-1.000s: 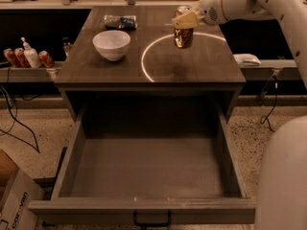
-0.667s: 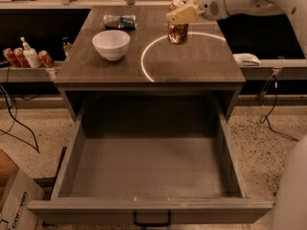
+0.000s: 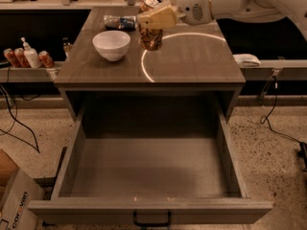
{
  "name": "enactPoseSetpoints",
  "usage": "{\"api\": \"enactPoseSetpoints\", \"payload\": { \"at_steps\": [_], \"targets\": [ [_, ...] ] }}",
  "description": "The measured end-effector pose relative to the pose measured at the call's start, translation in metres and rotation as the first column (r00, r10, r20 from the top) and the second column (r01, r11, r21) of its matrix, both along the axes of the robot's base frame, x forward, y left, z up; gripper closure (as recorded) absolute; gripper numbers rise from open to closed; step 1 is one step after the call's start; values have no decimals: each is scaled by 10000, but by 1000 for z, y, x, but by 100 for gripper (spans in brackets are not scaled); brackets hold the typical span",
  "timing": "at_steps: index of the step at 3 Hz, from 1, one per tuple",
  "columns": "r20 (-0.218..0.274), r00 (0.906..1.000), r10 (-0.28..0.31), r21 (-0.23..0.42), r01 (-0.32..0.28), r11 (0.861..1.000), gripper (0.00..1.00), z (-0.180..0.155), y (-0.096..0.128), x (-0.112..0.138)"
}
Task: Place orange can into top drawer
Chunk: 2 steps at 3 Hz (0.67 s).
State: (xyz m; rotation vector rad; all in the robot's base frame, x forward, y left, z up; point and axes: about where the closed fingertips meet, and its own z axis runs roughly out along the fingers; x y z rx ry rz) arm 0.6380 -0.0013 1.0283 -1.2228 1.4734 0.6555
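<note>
My gripper [image 3: 154, 17] is shut on the orange can [image 3: 151, 36], a shiny golden-orange can with a silver top. It holds the can upright in the air above the cabinet top, just right of the white bowl. The pale fingers [image 3: 158, 18] cover the can's upper half. The white arm reaches in from the upper right. The top drawer [image 3: 148, 209] is pulled fully open below, grey, deep and empty, with a black pull handle [image 3: 151, 221] on its front panel.
A white bowl [image 3: 111, 44] and a flat snack bag [image 3: 120, 21] lie on the cabinet top [image 3: 192, 56]. Small red cans [image 3: 14, 57] and a white bottle [image 3: 30, 54] stand on a shelf at left. A cardboard box [image 3: 12, 200] sits at lower left.
The gripper has carried the orange can up off the cabinet top and leftward toward the bowl and the front. The drawer stays open.
</note>
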Motion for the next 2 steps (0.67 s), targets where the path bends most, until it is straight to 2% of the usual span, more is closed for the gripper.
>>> {"api": "enactPoseSetpoints", "payload": {
  "at_steps": [1,2],
  "targets": [
    [-463,9983,341,229,-331,9992,100,-9,47,-65],
    [-1316,9912,127,164,-106,9998,100,-42,66,-95]
  ]
}}
